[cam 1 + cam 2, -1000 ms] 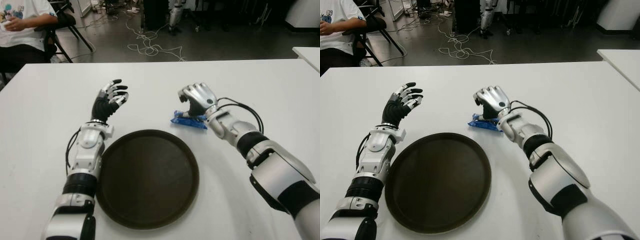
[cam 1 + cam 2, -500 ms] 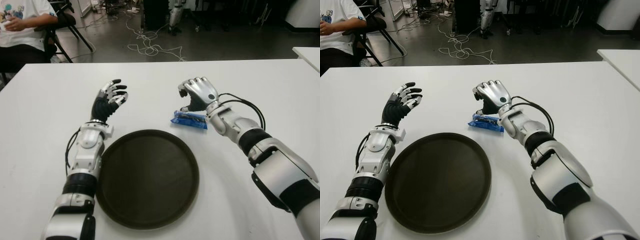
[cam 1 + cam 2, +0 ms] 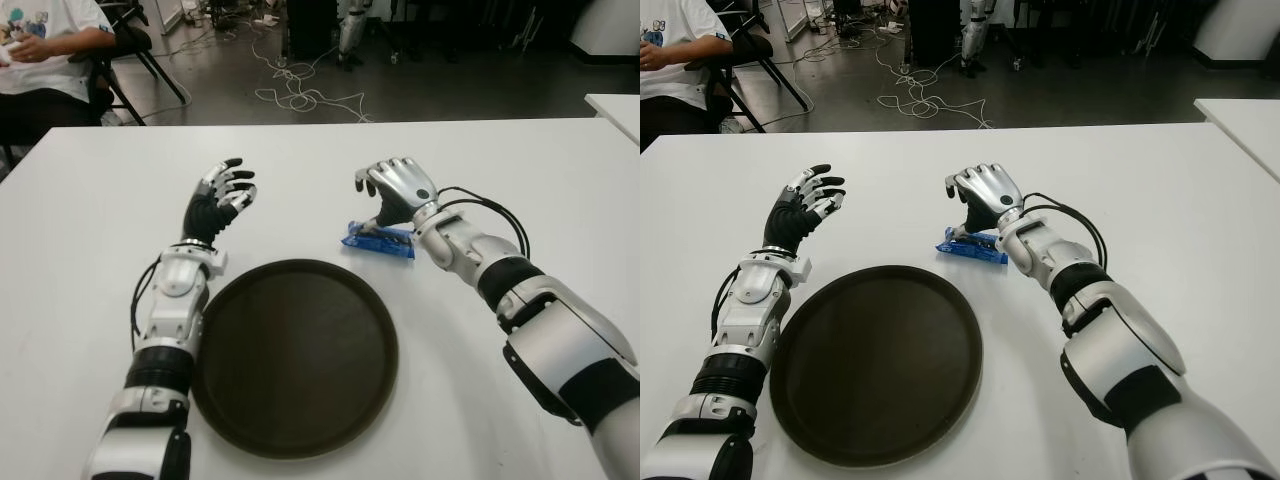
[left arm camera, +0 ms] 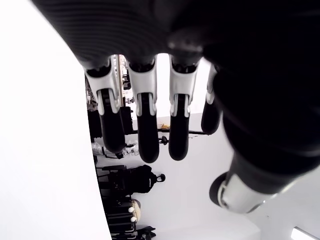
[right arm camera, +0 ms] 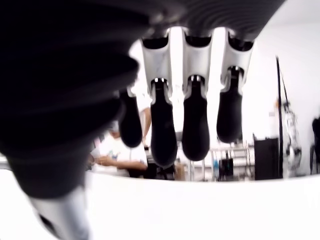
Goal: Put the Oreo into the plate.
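— Hovering over what, the right hand (image 3: 392, 190)?
— Over the Oreo (image 3: 378, 240), a blue packet flat on the white bench (image 3: 300, 190), just past the far right rim of the plate (image 3: 296, 355). Hand's above the packet's far side; fingers (image 5: 196, 125) loosely extended, gripping nothing.
— Contact with the packet?
— Can't tell from the eye views; the wrist view shows only fingers and background.
— Plate?
— Dark, round, nothing in it, near the bench's front edge between both arms.
— Left hand (image 3: 222, 195)?
— Raised left of the plate's far edge, fingers (image 4: 145, 135) spread, holding nothing.
— Anything else?
— Person (image 3: 40, 50) seated at far left, cables (image 3: 300, 95) on the floor beyond.
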You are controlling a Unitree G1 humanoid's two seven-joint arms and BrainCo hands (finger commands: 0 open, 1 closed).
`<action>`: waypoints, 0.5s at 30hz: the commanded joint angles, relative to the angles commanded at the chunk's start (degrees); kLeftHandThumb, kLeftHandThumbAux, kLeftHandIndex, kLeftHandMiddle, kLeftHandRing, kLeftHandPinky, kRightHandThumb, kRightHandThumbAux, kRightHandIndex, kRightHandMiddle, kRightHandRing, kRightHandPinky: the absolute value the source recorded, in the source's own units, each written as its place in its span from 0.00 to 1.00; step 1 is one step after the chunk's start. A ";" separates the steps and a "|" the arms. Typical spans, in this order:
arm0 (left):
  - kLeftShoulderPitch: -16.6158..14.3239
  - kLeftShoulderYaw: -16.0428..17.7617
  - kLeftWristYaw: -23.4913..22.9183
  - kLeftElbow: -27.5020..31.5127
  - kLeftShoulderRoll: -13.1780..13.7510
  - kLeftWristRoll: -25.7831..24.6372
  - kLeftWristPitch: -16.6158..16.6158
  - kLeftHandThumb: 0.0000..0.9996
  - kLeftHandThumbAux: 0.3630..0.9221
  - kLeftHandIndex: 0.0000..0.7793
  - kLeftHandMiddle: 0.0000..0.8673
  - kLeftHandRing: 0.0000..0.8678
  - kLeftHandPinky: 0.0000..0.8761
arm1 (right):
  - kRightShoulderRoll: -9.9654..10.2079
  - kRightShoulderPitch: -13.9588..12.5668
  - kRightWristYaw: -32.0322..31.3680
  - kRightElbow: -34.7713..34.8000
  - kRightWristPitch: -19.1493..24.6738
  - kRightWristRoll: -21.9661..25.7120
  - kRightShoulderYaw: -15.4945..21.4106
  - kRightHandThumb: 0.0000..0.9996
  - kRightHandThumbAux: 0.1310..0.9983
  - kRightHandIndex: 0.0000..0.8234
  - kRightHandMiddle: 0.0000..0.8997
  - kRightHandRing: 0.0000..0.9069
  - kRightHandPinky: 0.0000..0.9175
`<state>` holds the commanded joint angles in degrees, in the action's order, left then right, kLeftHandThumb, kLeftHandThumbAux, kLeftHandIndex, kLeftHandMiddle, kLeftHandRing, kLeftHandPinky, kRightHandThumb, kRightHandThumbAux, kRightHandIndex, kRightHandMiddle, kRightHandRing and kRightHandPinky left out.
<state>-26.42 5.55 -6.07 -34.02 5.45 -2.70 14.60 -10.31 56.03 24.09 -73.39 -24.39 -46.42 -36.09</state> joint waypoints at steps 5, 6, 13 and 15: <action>0.06 -0.06 0.02 0.02 0.06 0.12 0.03 0.23 0.67 0.26 0.34 0.32 0.33 | -0.03 0.18 -4.48 0.18 1.15 0.36 0.14 0.00 0.61 0.03 0.03 0.03 0.02; 0.07 -0.05 0.00 0.01 0.07 0.09 -0.02 0.22 0.67 0.26 0.34 0.32 0.33 | -0.01 0.21 -5.76 0.11 1.50 0.52 0.26 0.00 0.60 0.02 0.02 0.02 0.01; 0.01 -0.06 -0.01 -0.01 0.18 0.11 -0.65 0.21 0.68 0.26 0.33 0.30 0.31 | 0.31 0.60 -14.87 -0.13 4.66 1.68 1.17 0.00 0.41 0.00 0.00 0.00 0.00; -0.02 0.06 -0.14 -0.04 0.12 -0.16 -0.80 0.22 0.68 0.26 0.33 0.30 0.31 | 0.30 0.57 -16.00 -0.16 5.36 1.66 1.16 0.00 0.38 0.00 0.00 0.00 0.00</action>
<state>-26.45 5.61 -6.21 -34.07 5.57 -2.85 13.81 -10.01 56.60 8.09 -73.55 -19.03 -44.76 -34.93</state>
